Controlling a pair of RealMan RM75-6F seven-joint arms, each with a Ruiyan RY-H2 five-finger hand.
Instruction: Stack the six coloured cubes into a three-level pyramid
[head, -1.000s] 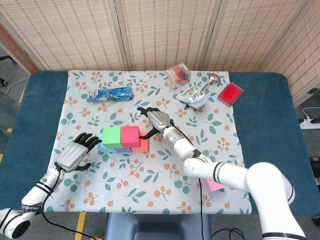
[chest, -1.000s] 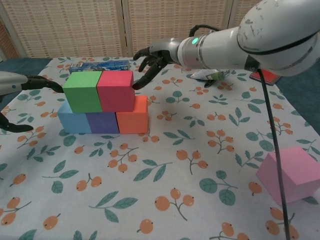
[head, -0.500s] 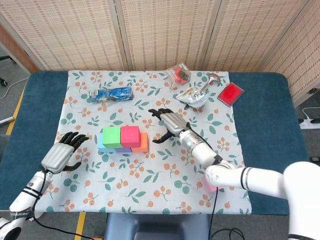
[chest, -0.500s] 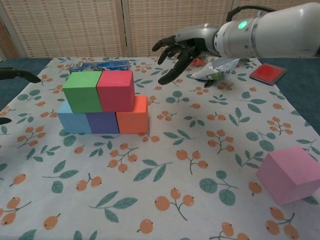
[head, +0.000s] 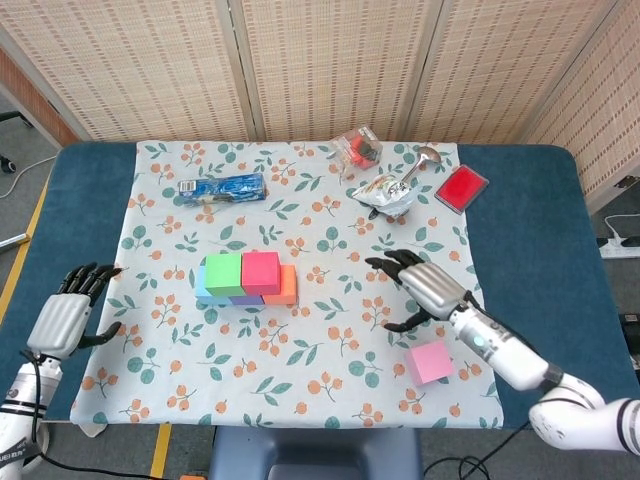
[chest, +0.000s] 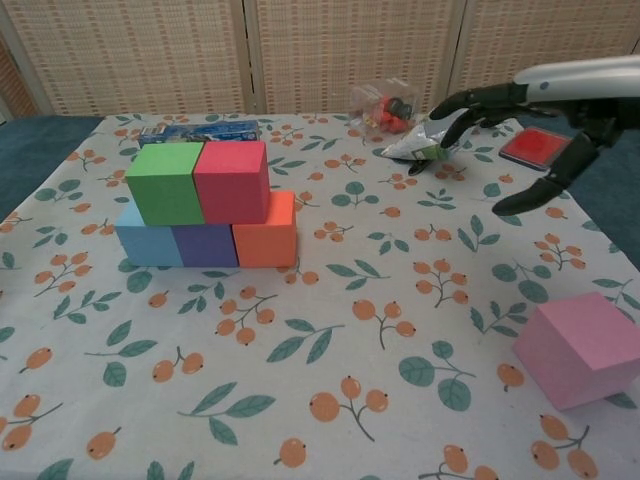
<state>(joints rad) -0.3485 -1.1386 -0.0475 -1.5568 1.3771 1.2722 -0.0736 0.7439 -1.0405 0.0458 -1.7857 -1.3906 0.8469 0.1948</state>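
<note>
Two levels are built. Bottom row: blue cube (chest: 148, 244), purple cube (chest: 205, 244) and orange cube (chest: 266, 232), touching side by side. On top sit the green cube (chest: 164, 184) and red cube (chest: 232, 180), pushed together, shifted toward the left so the orange cube's right part shows bare.

The last piece, the pink cube (head: 431, 362), lies alone on the flowered cloth (head: 330, 350) at the near right, well apart from the stack.

My right hand (head: 423, 289) hovers just beyond the pink cube, fingers spread and curved, holding nothing. My left hand (head: 65, 318) is out at the far left edge of the table, off the cloth, fingers apart, empty.

Step in hand, as I read it: fetching the sixth cube for the top level.

Next move calls for bringing the right hand nearer and down over the pink cube, closing on two opposite faces. It sits turned at an angle to the stack, so I would square it before release. Then carry it left and set it over the seam between green and red.

Risk: a nudge on the top pair could slide them.

Clutter at the far side, not involved: blue packet (head: 222, 187), crumpled wrapper (head: 384, 192), red pad (head: 461, 188).
</note>
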